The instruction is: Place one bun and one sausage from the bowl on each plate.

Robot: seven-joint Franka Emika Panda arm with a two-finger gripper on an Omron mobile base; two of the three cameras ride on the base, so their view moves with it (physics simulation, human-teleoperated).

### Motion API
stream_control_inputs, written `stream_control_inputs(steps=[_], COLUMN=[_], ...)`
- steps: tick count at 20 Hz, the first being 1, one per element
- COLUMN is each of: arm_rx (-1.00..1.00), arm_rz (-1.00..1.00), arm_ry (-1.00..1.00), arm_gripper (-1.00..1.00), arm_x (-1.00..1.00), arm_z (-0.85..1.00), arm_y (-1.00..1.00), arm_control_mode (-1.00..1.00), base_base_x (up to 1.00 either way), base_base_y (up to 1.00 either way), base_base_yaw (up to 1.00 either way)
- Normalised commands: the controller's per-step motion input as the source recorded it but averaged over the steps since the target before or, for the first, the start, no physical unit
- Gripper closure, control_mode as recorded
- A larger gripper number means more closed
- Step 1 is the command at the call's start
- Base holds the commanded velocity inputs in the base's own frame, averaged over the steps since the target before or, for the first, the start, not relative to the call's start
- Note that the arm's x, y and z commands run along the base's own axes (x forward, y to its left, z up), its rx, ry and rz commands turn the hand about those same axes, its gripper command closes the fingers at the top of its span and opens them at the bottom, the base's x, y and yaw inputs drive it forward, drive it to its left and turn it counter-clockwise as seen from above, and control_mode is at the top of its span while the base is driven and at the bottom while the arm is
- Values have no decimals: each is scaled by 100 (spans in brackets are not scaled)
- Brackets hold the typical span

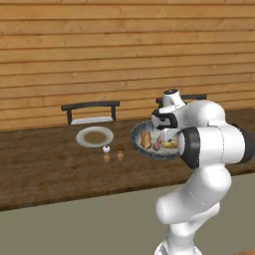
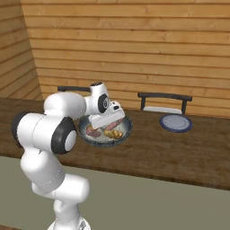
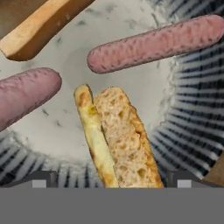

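The bowl (image 1: 136, 137) (image 2: 127, 130) (image 3: 192, 113) sits on the wooden table and holds the food. In the hand view a split bun (image 3: 116, 135) lies nearest, its lower end between my fingertips (image 3: 43, 179). A sausage (image 3: 153, 43) lies across the top, a second sausage (image 3: 24, 96) at the left, and another bun (image 3: 39, 28) at the upper left. My gripper (image 3: 111, 179) (image 2: 108, 122) hangs open just above the bowl, holding nothing. The pale plate (image 1: 94, 136) with a brownish centre lies left of the bowl. The bluish plate (image 2: 176, 122) lies to its right.
Two small shakers (image 1: 106, 154) (image 1: 120, 153) stand on the table between the pale plate and the bowl. Dark chairs (image 1: 90, 110) (image 2: 164, 101) stand behind the table against the wooden wall. The table's front edge runs just before my base.
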Motion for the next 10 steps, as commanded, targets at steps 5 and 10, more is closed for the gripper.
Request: stream_control_inputs(steps=[5, 10], arm_rx=[0, 0], arm_rz=[0, 0], arm_ry=[3, 1], arm_gripper=[-100, -100], arm_x=[4, 0], arm_z=[-5, -2], arm_y=[0, 0], arm_control_mode=[-100, -100], base_base_x=[0, 0], base_base_y=[0, 0], base_base_yaw=[0, 0])
